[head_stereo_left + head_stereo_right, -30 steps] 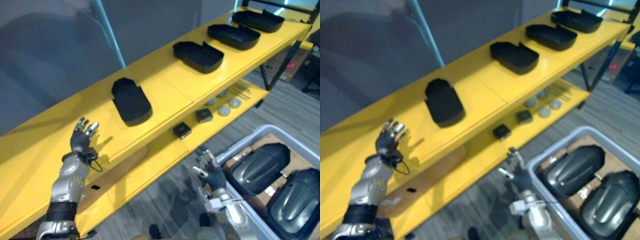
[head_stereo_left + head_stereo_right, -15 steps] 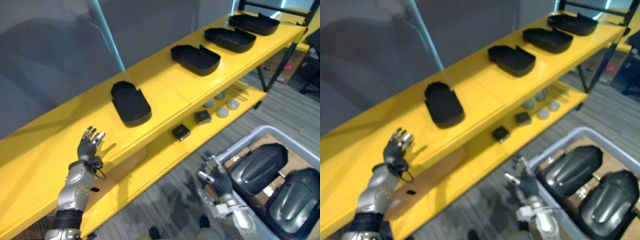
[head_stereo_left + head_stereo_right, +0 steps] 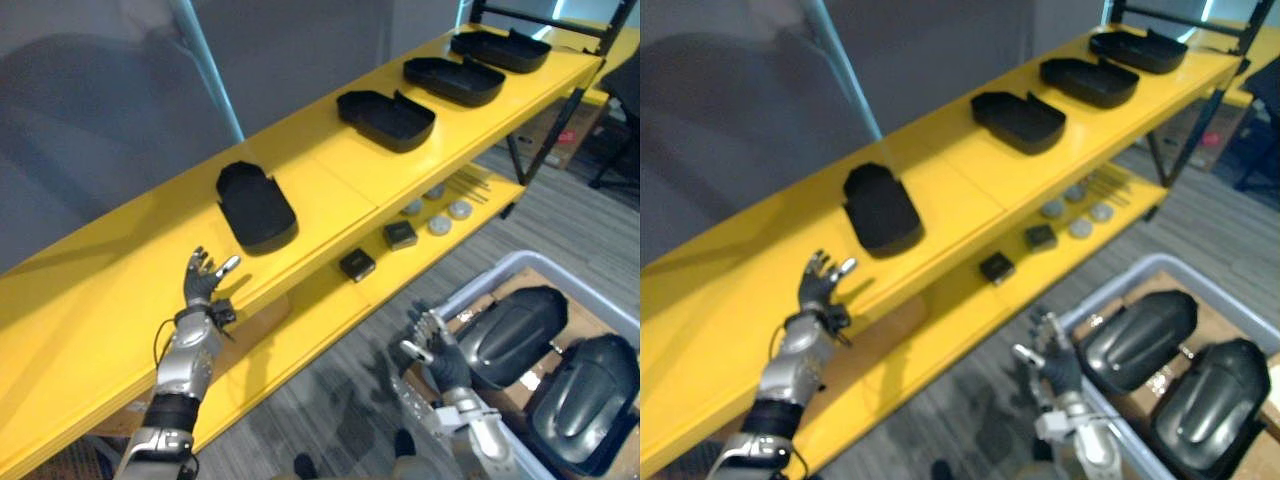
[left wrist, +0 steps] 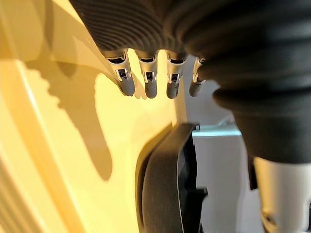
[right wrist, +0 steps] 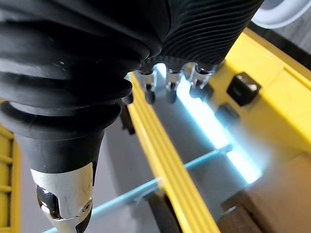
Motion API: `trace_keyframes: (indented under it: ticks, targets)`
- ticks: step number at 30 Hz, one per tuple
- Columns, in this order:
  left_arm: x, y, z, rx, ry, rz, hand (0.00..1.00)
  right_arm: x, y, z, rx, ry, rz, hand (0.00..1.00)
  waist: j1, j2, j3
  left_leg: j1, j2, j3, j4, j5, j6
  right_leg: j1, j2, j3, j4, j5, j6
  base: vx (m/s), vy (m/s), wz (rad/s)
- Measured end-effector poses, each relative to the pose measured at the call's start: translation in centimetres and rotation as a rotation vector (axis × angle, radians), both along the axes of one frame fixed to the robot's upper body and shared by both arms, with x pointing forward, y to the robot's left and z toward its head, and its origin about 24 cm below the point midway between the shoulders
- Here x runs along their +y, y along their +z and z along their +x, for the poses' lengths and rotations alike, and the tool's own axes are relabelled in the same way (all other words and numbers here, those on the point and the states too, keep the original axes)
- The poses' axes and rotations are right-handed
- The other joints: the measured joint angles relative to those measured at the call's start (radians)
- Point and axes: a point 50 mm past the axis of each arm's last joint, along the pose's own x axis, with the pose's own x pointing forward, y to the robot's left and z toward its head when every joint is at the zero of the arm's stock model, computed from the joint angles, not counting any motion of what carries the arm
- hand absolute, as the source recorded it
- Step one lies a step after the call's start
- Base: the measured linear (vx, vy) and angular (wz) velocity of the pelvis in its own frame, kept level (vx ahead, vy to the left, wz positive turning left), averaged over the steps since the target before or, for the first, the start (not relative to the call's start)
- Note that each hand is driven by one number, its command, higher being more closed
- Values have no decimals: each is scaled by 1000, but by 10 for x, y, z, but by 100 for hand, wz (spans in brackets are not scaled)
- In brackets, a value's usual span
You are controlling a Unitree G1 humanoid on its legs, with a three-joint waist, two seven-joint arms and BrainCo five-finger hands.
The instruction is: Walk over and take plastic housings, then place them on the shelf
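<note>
At 4 o'clock, right hand point(image 3: 440, 358) is hovering fingers apart beside the bin point(image 3: 480, 280); glossy housings point(image 3: 515, 325) are risking slipping if grasped shallow.

workshop | yellow shelf rack point(image 3: 430, 150) | parts bin point(image 3: 500, 275) | grey wood-look floor point(image 3: 340, 400)
</note>
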Motion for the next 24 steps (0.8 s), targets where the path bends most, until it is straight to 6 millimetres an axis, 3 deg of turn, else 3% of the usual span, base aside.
trace_keyframes:
  ticks: [4,24]
  targets:
    - [-6,6,6,-13,-19,34,0,1,5,1,-23,-1,5,0,-17,-10,5,-1,0,2,-1,0,0,-2,0,2,0,0,0,0,0,0]
    - [-33,29,28,-77,-116,49,0,4,5,1,-21,-23,34,0,-46,-45,28,1,0,25,0,0,0,-19,1,28,15,1,-1,0,-4,-3]
